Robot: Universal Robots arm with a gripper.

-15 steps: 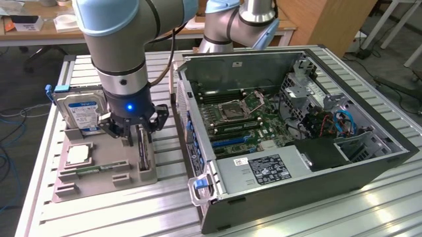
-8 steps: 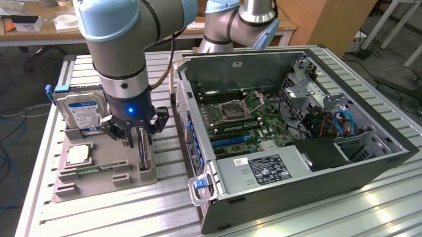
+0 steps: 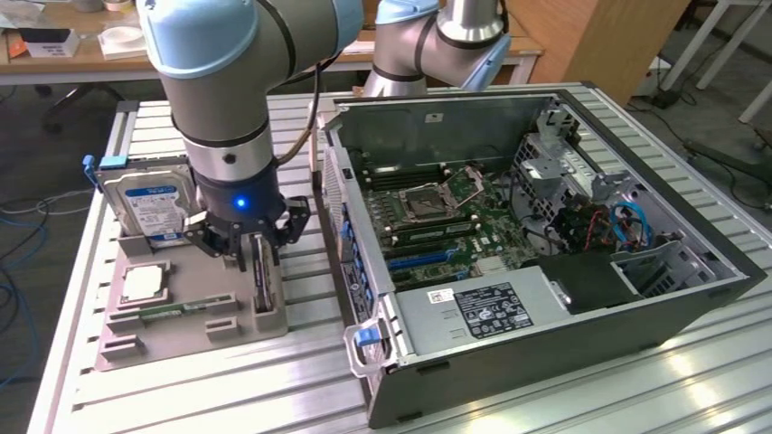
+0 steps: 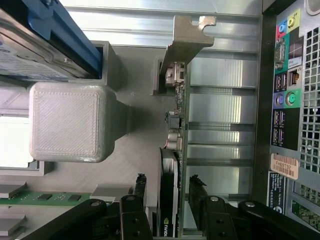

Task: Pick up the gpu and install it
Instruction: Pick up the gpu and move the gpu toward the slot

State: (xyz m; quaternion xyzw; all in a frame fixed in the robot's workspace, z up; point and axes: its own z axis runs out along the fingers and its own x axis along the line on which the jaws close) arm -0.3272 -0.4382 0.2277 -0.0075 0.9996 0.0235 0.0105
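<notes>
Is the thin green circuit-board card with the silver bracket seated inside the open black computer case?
No, the card stands on edge in the grey plastic holder beside the case, within the open gripper.

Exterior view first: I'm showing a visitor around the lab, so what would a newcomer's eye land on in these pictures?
The bulky pale-blue and grey robot arm looms at the exterior view's left, its black gripper open astride the thin green gpu card, which stands on edge in a grey plastic tray. On the exterior view's right lies the open grey metal computer case, its green motherboard bared.
</notes>
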